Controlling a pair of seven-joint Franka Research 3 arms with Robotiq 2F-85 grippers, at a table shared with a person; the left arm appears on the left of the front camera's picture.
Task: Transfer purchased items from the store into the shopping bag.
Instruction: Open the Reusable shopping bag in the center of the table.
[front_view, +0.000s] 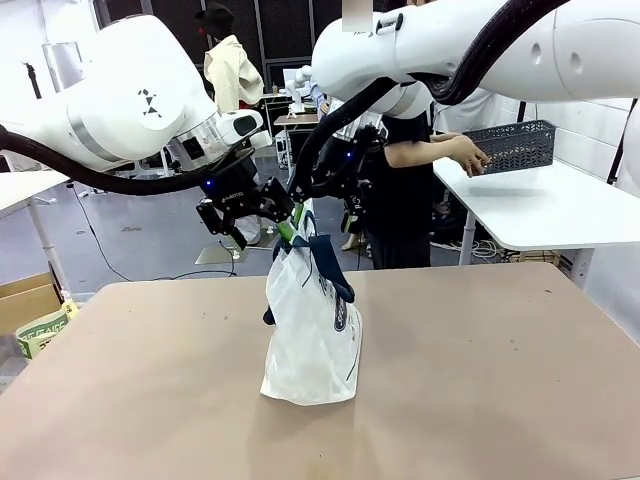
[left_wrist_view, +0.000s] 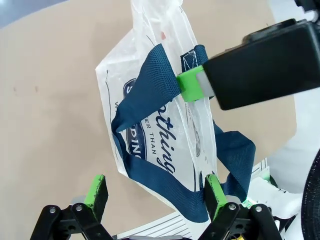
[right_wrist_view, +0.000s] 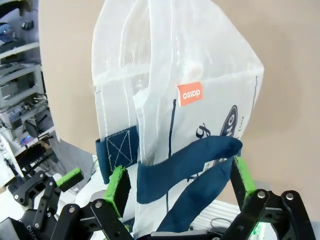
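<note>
A tan table fills the lower frame, with the shopping bag upright at its centre. The left gripper and right gripper, both spread wide, straddle its navy handles. At upper right the store sits on a white table, with a person's hand at it.

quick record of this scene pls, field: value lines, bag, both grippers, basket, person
shopping bag: translucent, navy straps, standing upright on the tan table
left gripper: open, fingers spread, a bag strap between them
right gripper: open, pads spread, bag top and straps between them
basket: dark grey lattice, on a white table behind, well apart from the bag
person's hand: at the basket's near end
</note>
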